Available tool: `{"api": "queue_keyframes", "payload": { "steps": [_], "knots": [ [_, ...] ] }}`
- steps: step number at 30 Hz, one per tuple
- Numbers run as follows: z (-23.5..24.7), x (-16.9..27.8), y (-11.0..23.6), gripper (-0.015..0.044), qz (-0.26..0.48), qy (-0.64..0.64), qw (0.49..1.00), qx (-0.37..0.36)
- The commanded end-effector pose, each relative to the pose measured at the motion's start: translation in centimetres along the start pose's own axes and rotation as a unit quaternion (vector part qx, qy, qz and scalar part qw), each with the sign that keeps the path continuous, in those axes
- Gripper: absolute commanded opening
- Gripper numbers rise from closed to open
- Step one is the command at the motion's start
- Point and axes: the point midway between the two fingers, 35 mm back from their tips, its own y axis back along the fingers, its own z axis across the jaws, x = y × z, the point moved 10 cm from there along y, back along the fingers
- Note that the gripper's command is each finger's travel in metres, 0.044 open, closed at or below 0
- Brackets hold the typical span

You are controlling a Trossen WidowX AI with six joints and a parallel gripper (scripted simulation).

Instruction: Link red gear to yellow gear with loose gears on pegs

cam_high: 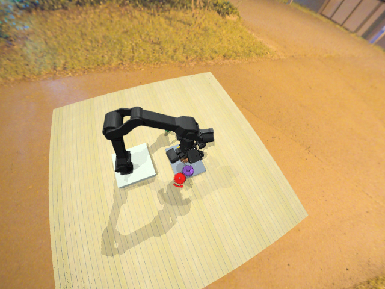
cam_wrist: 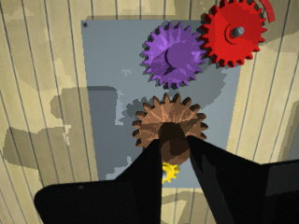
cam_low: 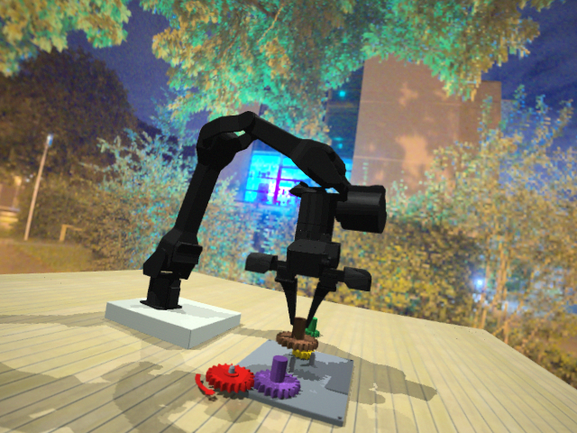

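Note:
My gripper (cam_low: 300, 323) (cam_wrist: 173, 143) is shut on the knob of a brown gear (cam_high: 184, 160) (cam_low: 294, 341) (cam_wrist: 164, 114) and holds it above the grey board (cam_high: 198, 169) (cam_low: 307, 406) (cam_wrist: 105, 42). The purple gear (cam_high: 187, 170) (cam_low: 279, 382) (cam_wrist: 179, 56) sits on the board beside the red gear (cam_high: 179, 179) (cam_low: 228, 378) (cam_wrist: 224, 35), their teeth meeting. The yellow gear (cam_low: 303, 354) (cam_wrist: 171, 173) is partly hidden beneath the brown gear, so its stripe does not show. In the exterior view, pegs stand on the board below the brown gear; the wrist view hides them.
A small green gear (cam_high: 168, 130) (cam_low: 313, 328) stands on the table behind the board, partly hidden by the arm in the top view. The curved red arrow (cam_high: 181, 186) (cam_low: 203, 385) (cam_wrist: 268, 9) lies beside the red gear. The arm's white base plate (cam_high: 141, 158) (cam_low: 209, 321) lies left of the board.

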Motion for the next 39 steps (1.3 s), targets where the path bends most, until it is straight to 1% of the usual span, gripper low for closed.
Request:
{"api": "queue_keyframes", "payload": {
  "steps": [1,10,22,27,33,39],
  "knots": [
    [-0.1,0.0,-0.6,0.0000,0.000,0.014,1.000,0.003],
    [-0.1,-0.1,-1.9,0.0000,0.000,0.004,1.000,0.003],
    [-0.1,0.0,-3.8,0.0000,0.000,-0.093,0.996,0.003],
    [-0.2,-0.1,-3.6,0.0000,-0.001,-0.129,0.992,0.003],
    [-0.1,-0.1,-3.6,0.0000,0.000,-0.113,0.994,0.003],
    [-0.1,0.0,-3.7,0.0000,0.000,-0.062,0.998,0.003]
  ]
}}
